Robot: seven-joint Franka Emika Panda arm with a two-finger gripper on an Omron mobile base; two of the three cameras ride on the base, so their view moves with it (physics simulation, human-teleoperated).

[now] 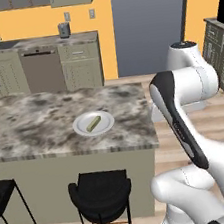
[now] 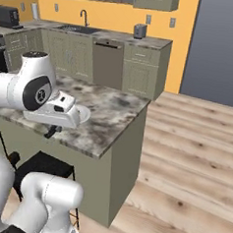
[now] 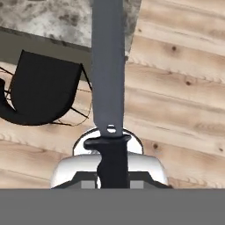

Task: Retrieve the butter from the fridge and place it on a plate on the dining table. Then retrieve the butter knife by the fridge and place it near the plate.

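In the left base view, the butter (image 1: 93, 122) is lying on the plate (image 1: 81, 127), a little left of the frame's centre, and the plate is sitting on the dining table (image 1: 30, 126), whose mottled marble top is stretching across the middle left. Two black stools (image 1: 100, 191) are standing along the lower edge in front of the table. The white arm is rising at the right, and a dark grey panel (image 1: 150, 25) is filling the upper middle against the orange wall.

In the right base view, the arm is folding across the left side, hiding most of the plate (image 2: 84, 116); only a sliver of its rim is peeking out at middle left. A stool (image 2: 43, 165) is showing at the lower left.

In the hand view, the gripper (image 3: 112, 178) is clamping narrowly on the black handle of the butter knife (image 3: 107, 79), whose grey blade is running up the centre to the top edge, over wooden floor (image 3: 184, 88). A black stool (image 3: 41, 88) is sitting at the left, under the table's edge.
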